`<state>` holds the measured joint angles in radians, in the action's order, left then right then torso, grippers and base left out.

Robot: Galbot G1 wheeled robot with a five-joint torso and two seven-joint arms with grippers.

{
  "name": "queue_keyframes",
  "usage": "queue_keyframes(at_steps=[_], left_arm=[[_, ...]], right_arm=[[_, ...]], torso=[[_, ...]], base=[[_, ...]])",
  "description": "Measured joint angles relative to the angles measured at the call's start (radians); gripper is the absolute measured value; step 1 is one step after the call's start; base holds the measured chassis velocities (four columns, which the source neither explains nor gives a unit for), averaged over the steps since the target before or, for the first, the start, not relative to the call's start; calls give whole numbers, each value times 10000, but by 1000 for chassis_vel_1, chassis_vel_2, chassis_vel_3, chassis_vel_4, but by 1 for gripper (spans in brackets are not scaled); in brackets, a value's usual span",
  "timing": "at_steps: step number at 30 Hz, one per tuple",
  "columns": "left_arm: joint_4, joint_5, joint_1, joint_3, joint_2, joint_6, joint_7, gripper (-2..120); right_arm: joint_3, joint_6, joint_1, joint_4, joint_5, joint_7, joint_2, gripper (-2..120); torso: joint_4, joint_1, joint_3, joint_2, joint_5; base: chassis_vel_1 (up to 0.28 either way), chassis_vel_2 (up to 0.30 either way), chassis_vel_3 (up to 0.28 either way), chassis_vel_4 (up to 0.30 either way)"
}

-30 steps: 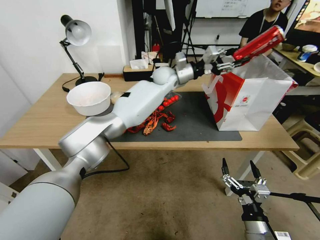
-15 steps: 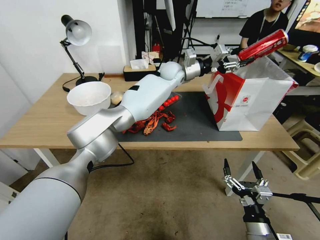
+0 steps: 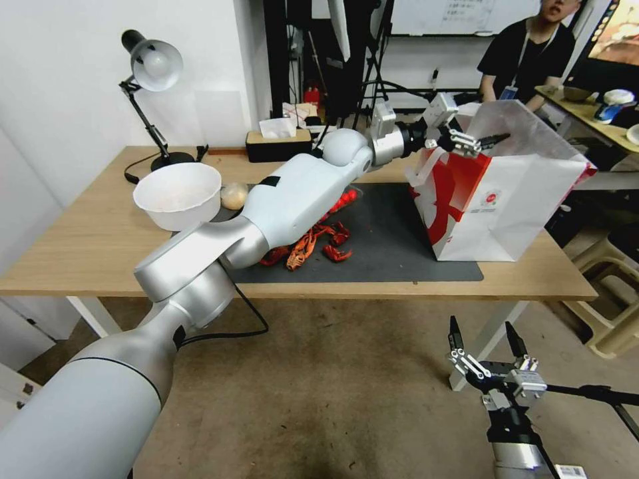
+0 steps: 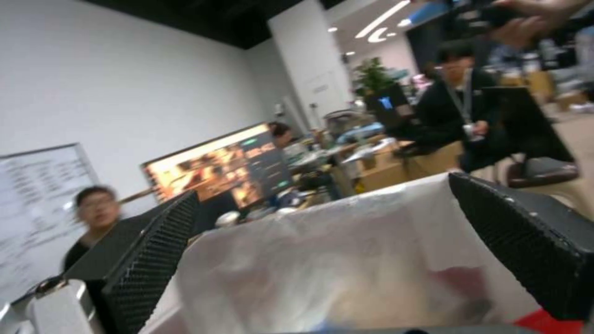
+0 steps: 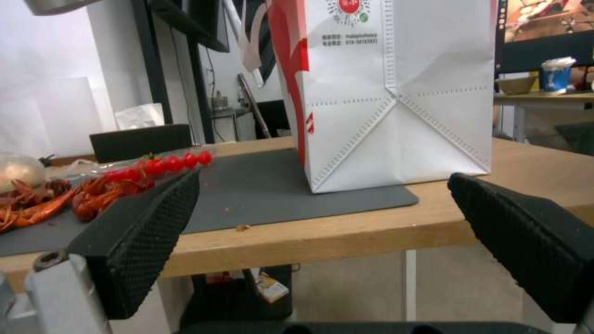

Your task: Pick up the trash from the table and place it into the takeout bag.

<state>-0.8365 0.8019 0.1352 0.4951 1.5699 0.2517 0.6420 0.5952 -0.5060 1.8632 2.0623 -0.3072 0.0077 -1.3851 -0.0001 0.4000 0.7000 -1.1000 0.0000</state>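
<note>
The left arm reaches far across the table (image 3: 80,253), and its left gripper (image 3: 480,141) hangs just above the open mouth of the takeout bag (image 3: 506,206). Its two black fingers (image 4: 155,260) stand wide apart and hold nothing; in the left wrist view the crumpled white top of the bag lies directly under them, with something red deep inside, too blurred to name.

Behind the gripper, back along the arm, a small beige ball (image 3: 234,195) rests on the table beside a big white bowl (image 3: 177,194). Red crayfish shells (image 3: 309,245) lie on the dark grey mat (image 3: 393,246) under the forearm – well apart from the claw.

The right gripper (image 3: 484,342) waits low in front of the table edge, fingers spread open and empty, pointing toward the bag's white side.
</note>
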Motion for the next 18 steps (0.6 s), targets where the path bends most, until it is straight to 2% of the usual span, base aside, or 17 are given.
queue_keyframes(at_steps=[1,2,4,5,6,7,8,10,11,14,15,17,18], left_arm=[[-286,29,-130,-7,-231,-136,-612,100],[-286,29,-130,-7,-231,-136,-612,100],[-931,29,-463,-4,-719,-554,-1823,100],[-931,29,-463,-4,-719,-554,-1823,100],[-1269,37,-633,-4,-981,-776,-2450,100],[-1854,38,-917,-52,-1356,-1119,-3566,100],[-1854,38,-917,-52,-1356,-1119,-3566,100],[-2750,-66,-1404,-143,-1769,-1519,-5773,100],[-2750,-66,-1404,-143,-1769,-1519,-5773,100],[-3827,-801,-2044,-247,-2055,-1840,-8527,100],[-3827,-801,-2044,-247,-2055,-1840,-8527,100],[-4293,-1727,-2443,-289,-2200,-1917,-9904,100],[-4293,-1727,-2443,-289,-2200,-1917,-9904,100]], right_arm=[[-20,2,-8,-17,19,0,-17,100],[-20,2,-8,-17,19,0,-17,100],[-49,2,-1,-21,74,2,-56,100],[-49,2,-1,-21,74,2,-56,100],[-64,2,14,-12,91,2,-75,100],[-81,5,17,2,110,2,-85,100],[-81,5,17,2,110,2,-85,100],[-99,36,-3,-12,124,4,-81,100],[-99,36,-3,-12,124,4,-81,100],[-129,104,-47,-40,137,11,-62,100],[-129,104,-47,-40,137,11,-62,100],[-142,158,-70,-40,151,18,-32,100],[-142,158,-70,-40,151,18,-32,100]], torso=[[2,0,0,0,0],[2,0,0,0,0],[0,0,0,-1,-1],[0,0,0,-1,-1],[0,1,1,0,-1],[4,1,0,0,-2],[4,1,0,0,-2],[7,1,1,0,-4],[7,1,1,0,-4],[-3,0,0,-1,-2],[-3,0,0,-1,-2],[1,0,0,-1,-2],[1,0,0,-1,-2]], base=[[0,0,0,0],[0,0,0,0],[0,0,0,0],[0,0,0,0],[0,0,0,0],[0,0,0,0],[0,0,0,0],[0,0,0,0],[0,0,0,0],[0,0,0,0],[0,0,0,0],[0,0,0,0],[0,0,0,0]])
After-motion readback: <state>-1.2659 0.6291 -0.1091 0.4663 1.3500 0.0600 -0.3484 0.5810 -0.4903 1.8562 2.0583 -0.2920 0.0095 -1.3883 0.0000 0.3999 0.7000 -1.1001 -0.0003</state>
